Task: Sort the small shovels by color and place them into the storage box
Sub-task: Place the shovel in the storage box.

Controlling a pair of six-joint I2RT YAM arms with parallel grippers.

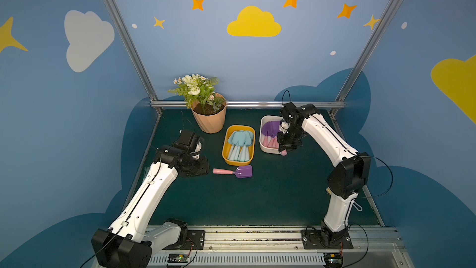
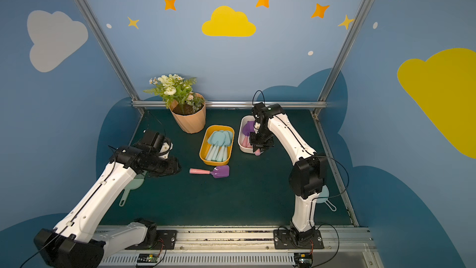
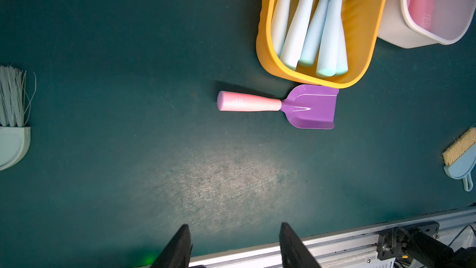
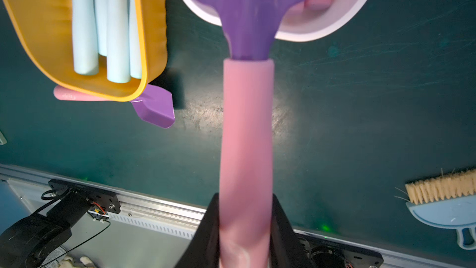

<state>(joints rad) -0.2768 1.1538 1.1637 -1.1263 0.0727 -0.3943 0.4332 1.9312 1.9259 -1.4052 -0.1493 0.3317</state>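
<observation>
Top views first. My right gripper [image 1: 286, 147] hangs over the near end of the white box [image 1: 268, 150], clamped on the held shovel [image 1: 283, 152], whose pink handle tip pokes out underneath. More purple shovels [image 1: 269, 128] lie inside that box. At 9 o'clock from it sits the yellow box [image 1: 224, 152], packed with blue shovels [image 1: 239, 140]. The loose shovel [image 1: 233, 171], purple blade and pink handle, lies flat on the table [image 1: 270, 197] at 6 o'clock from the yellow box, with its blade pointing to 3 o'clock. A flowerpot [image 1: 210, 122] stands at 11 o'clock from the yellow box.

Left wrist view: my left gripper [image 3: 234, 230] is spread apart with nothing in it, well clear of the loose shovel. The blade's corner is right at the yellow box wall, can't tell if it touches. A mint brush [image 3: 13, 137] and a blue brush [image 3: 461, 161] lie off to the sides.

Right wrist view: kinda blurry, but my fingers [image 4: 210, 228] pinch the pink handle from both sides, and the purple blade is over the white box's rim.
</observation>
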